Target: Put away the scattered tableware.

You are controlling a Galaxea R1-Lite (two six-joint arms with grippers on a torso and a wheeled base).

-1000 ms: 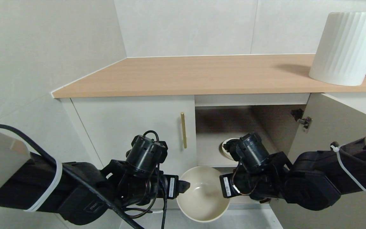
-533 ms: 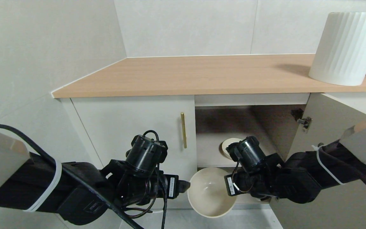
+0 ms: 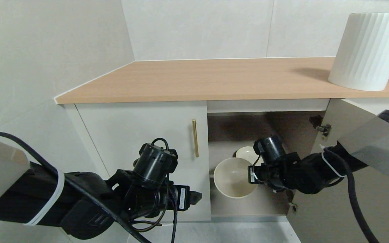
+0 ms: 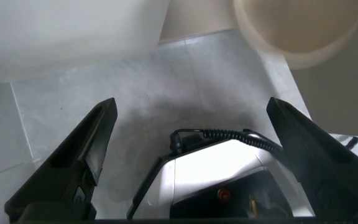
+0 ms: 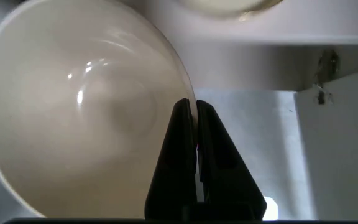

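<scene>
R gripper (image 3: 252, 175) clamps rim of cream bowl (image 3: 233, 178) at open cabinet (image 3: 245, 206) mouth; second bowl (image 3: 248, 153) just beyond it inside. L gripper (image 3: 194, 197), jaws spread, empty, hangs apart to bowl's left, by closed door (image 3: 140, 131).

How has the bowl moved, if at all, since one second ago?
Yes. The bowl, pinched by the right hand, sank and went forward into the open cabinet, toward the small dish inside.
</scene>
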